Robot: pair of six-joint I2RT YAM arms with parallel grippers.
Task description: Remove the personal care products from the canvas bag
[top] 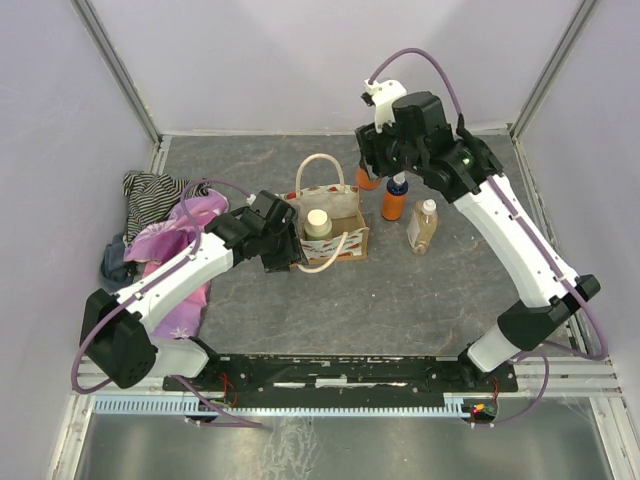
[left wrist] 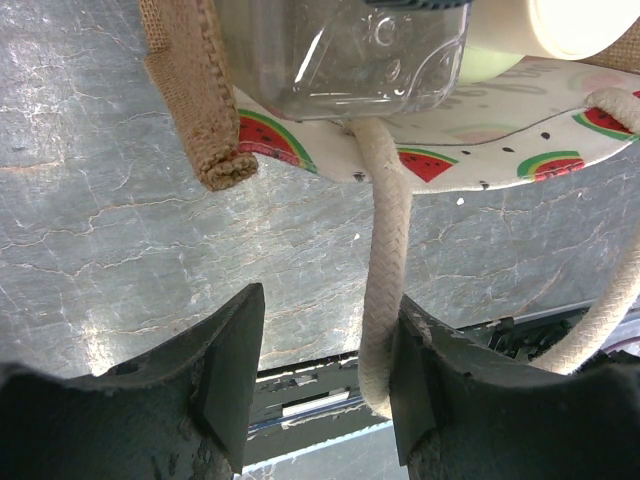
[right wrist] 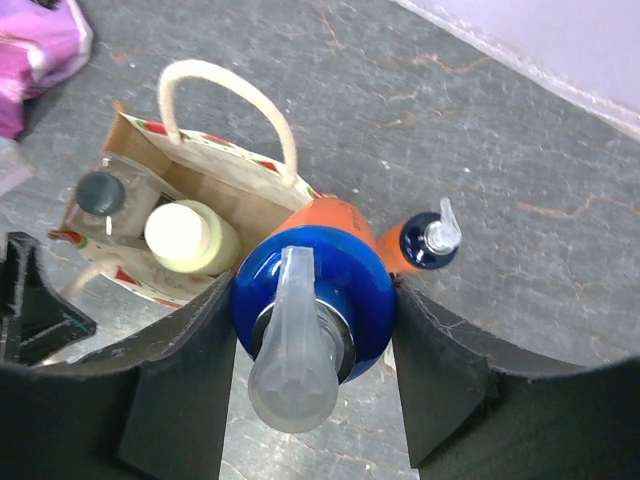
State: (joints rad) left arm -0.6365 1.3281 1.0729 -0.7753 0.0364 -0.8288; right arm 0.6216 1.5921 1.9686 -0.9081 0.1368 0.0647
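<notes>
Grey surface (top: 450, 290) right of canvas bag (top: 346, 207): seemingly setting down orange pump bottle (right wrist: 332, 220), clenched in right jaws (left jaws released at rope handle (left wrist: 385, 250)). Next: release, return to bag.

Canvas bag (left wrist: 190, 100) — coarse woven cloth; orange bottle (right wrist: 335, 225) and clear bottle (left wrist: 350, 50) — glossy plastic; table (left wrist: 100, 250) matt.

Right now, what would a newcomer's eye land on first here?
The right gripper clamps the blue pump top of an orange bottle beside the canvas bag. A second orange bottle and a beige bottle stand on the table right of the bag. The left gripper hangs open at the bag's left side, a cream rope handle running between its jaws.
</notes>
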